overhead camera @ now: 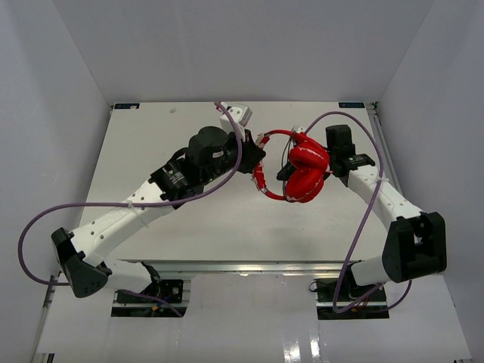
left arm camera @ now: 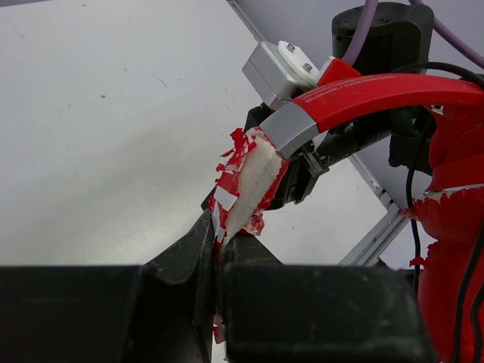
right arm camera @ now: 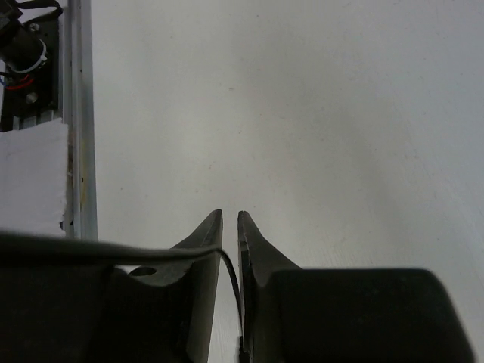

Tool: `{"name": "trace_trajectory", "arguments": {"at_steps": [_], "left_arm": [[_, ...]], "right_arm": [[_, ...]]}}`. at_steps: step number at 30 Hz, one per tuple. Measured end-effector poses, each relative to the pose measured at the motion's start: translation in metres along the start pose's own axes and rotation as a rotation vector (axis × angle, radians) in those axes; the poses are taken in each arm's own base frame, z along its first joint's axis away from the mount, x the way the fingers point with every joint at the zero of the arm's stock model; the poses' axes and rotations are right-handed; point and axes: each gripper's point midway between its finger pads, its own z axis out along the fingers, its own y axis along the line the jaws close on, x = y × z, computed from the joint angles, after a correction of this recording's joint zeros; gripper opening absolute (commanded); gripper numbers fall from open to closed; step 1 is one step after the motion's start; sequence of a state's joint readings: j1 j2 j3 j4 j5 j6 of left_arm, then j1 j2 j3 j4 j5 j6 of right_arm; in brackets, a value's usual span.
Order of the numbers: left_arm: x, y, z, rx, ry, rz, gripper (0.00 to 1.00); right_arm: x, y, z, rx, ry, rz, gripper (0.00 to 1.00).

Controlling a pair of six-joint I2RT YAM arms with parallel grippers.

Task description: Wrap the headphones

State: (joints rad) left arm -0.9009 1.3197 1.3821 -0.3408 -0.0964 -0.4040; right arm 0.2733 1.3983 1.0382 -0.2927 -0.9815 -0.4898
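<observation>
The red headphones (overhead camera: 306,174) hang above the table's middle right, earcups together, the headband (overhead camera: 261,178) arching to the left. My left gripper (overhead camera: 255,160) is shut on the headband's worn whitish padding (left arm camera: 253,181), fingertips pinched together (left arm camera: 221,234). The red band (left arm camera: 378,91) and one earcup (left arm camera: 454,227) show in the left wrist view. My right gripper (overhead camera: 333,172) is just right of the earcups, pointing left. Its jaws (right arm camera: 230,215) stand almost closed, with the thin black cable (right arm camera: 231,276) running between them.
A small silver box (overhead camera: 238,113) sits on my left wrist. An aluminium rail (overhead camera: 382,144) runs along the right edge and one along the front edge shows in the right wrist view (right arm camera: 79,113), beside white foam (right arm camera: 30,174). Purple robot cables (overhead camera: 227,178) loop over both arms.
</observation>
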Motion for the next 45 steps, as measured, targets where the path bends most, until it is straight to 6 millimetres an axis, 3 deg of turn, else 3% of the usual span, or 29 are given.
{"name": "trace_trajectory", "arguments": {"at_steps": [6, 13, 17, 21, 26, 31, 39, 45], "left_arm": [[-0.011, 0.007, -0.007, -0.057, -0.005, 0.007, 0.0], [-0.019, 0.024, -0.01, -0.151, -0.033, 0.017, 0.0], [-0.022, 0.037, -0.011, -0.203, -0.043, 0.016, 0.0], [-0.031, 0.059, -0.011, -0.258, -0.068, -0.019, 0.0], [-0.042, 0.107, -0.011, -0.342, -0.116, -0.132, 0.0], [-0.032, 0.145, -0.009, -0.404, -0.125, -0.246, 0.0], [-0.021, 0.149, 0.021, -0.389, -0.114, -0.325, 0.0], [0.021, 0.171, 0.055, -0.445, -0.002, -0.344, 0.0]], "right_arm": [[-0.01, 0.009, 0.005, -0.069, -0.06, 0.04, 0.2], [0.002, 0.024, 0.004, -0.096, -0.075, 0.086, 0.2], [-0.002, 0.031, 0.0, -0.092, -0.09, 0.079, 0.18], [-0.008, 0.035, -0.005, -0.068, -0.103, 0.055, 0.17], [-0.014, 0.041, -0.012, -0.036, -0.116, 0.019, 0.09], [-0.021, 0.041, -0.018, 0.02, -0.117, -0.024, 0.08], [-0.019, 0.046, -0.006, 0.091, -0.009, -0.104, 0.08], [-0.026, 0.049, 0.012, 0.134, 0.119, -0.211, 0.08]]}}
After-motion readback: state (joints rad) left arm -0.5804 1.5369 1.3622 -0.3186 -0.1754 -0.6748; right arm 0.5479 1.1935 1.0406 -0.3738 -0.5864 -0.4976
